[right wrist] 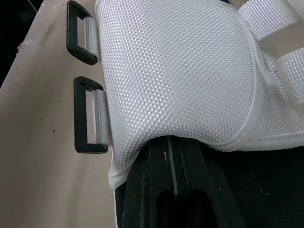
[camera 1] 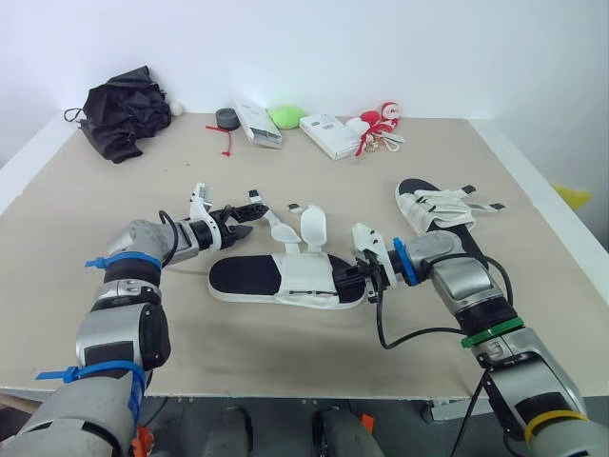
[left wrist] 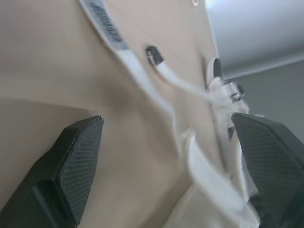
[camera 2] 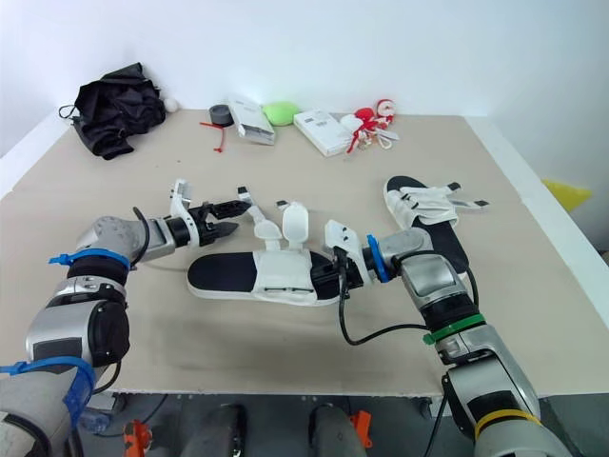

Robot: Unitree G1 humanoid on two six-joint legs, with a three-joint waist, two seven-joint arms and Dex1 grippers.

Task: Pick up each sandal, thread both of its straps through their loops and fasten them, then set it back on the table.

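Note:
A sandal (camera 1: 285, 278) with a black sole and white mesh upper lies in the middle of the table. Its two white straps (camera 1: 314, 227) are undone and stick up at its far side. Two black loops (right wrist: 88, 116) sit on the near edge of the upper. My right gripper (camera 1: 366, 276) is shut on the sandal's right end, its fingers (right wrist: 175, 190) tucked under the mesh. My left gripper (camera 1: 245, 217) hovers open just left of the strap ends, with nothing between its fingers (left wrist: 71, 166). A second sandal (camera 1: 433, 208) lies at the right, its straps pointing right.
Along the table's far edge are a black cloth bundle (camera 1: 124, 114), a grey tape roll (camera 1: 226, 117), two white boxes (camera 1: 328, 135), a green object (camera 1: 285, 116) and a red-and-white item (camera 1: 376, 122). The table's front edge (camera 1: 285, 390) is close to my arms.

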